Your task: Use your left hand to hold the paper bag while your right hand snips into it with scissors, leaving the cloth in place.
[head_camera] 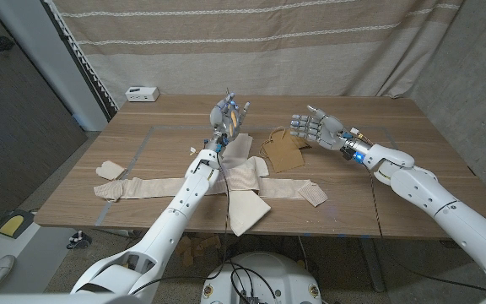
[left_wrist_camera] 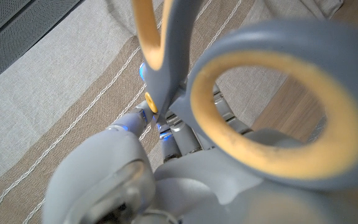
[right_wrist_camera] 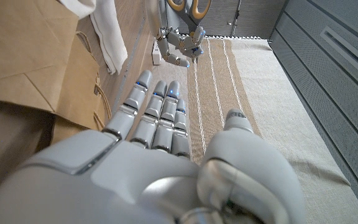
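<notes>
Gripping grey scissors with yellow-lined loops (left_wrist_camera: 272, 118), the left hand (head_camera: 229, 116) hovered raised; the right hand (head_camera: 314, 128) spread empty fingers (right_wrist_camera: 157, 109) beside the brown paper bag (head_camera: 282, 152).

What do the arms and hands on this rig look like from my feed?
Both arms wear smooth white rounded shells with dark seams at the joints. The left hand and right hand are silvery grey metal with segmented fingers, and small blue lights glow at the wrists and along the fingers.
</notes>
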